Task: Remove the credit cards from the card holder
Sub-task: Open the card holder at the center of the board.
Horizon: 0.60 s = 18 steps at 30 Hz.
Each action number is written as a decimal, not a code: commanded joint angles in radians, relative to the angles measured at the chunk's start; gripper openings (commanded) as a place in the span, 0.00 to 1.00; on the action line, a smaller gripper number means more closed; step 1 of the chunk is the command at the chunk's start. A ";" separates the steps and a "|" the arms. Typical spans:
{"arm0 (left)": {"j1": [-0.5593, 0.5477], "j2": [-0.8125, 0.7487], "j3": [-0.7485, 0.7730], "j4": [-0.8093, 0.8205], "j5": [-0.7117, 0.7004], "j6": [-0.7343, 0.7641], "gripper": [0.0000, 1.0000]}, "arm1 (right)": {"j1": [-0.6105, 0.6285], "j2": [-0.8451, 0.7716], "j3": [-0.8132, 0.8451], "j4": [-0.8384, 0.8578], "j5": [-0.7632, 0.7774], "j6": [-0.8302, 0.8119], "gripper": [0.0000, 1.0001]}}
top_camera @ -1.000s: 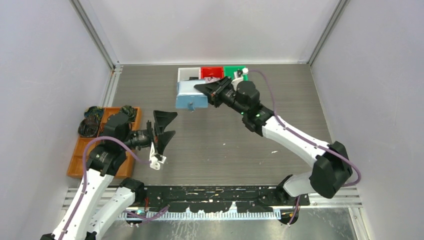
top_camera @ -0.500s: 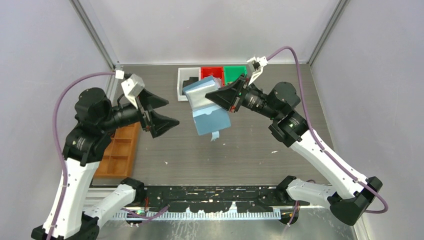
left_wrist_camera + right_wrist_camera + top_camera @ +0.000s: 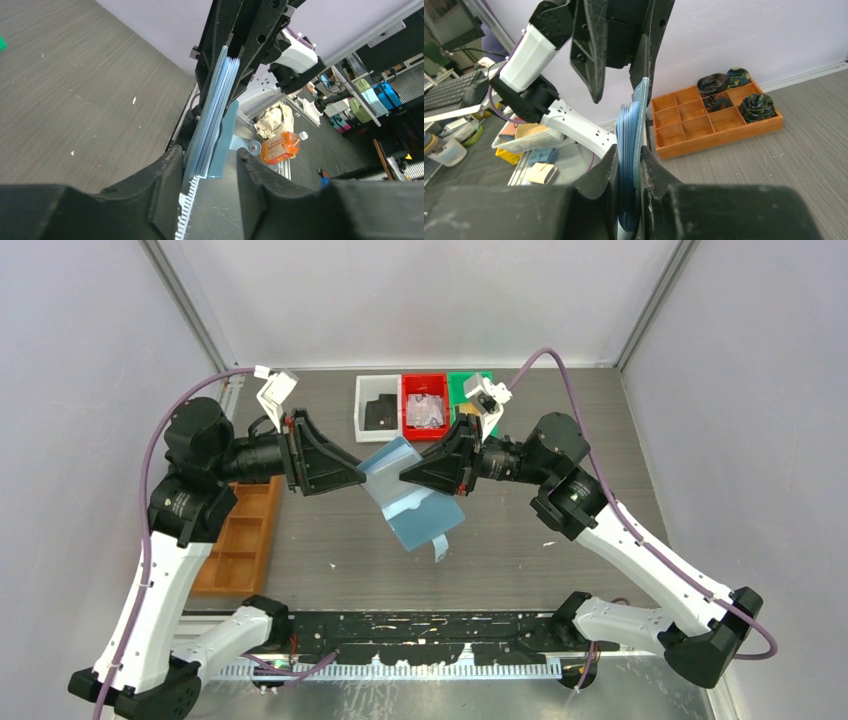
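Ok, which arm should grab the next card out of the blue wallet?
Left. The right gripper is shut on the card holder, holding it above the table, so it is busy. The left gripper is open, its fingers either side of the holder's free edge, likely ready to pinch.

Left arm (image 3: 150, 580): white link shells, black joint housings; purple cable (image 3: 230, 371) at 11 o'clock.
Right arm (image 3: 640, 560): same white-and-black build; purple cable (image 3: 548, 350) at 12 o'clock.
Left gripper (image 3: 350, 470), right gripper (image 3: 420, 468): black wedge fingers, white brackets (image 3: 275, 390).
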 commanded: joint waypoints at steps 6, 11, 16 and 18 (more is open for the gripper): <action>-0.001 -0.013 -0.028 0.083 0.070 -0.031 0.26 | 0.047 -0.007 0.037 0.081 -0.054 -0.056 0.01; -0.001 -0.024 -0.041 0.088 0.048 -0.004 0.09 | 0.071 0.002 0.049 0.067 -0.049 -0.077 0.01; 0.000 -0.045 -0.019 0.017 0.001 0.140 0.00 | 0.081 0.024 0.063 0.063 -0.053 -0.030 0.17; -0.001 -0.049 0.008 -0.011 -0.048 0.212 0.00 | 0.081 0.034 0.063 0.061 -0.082 0.009 0.33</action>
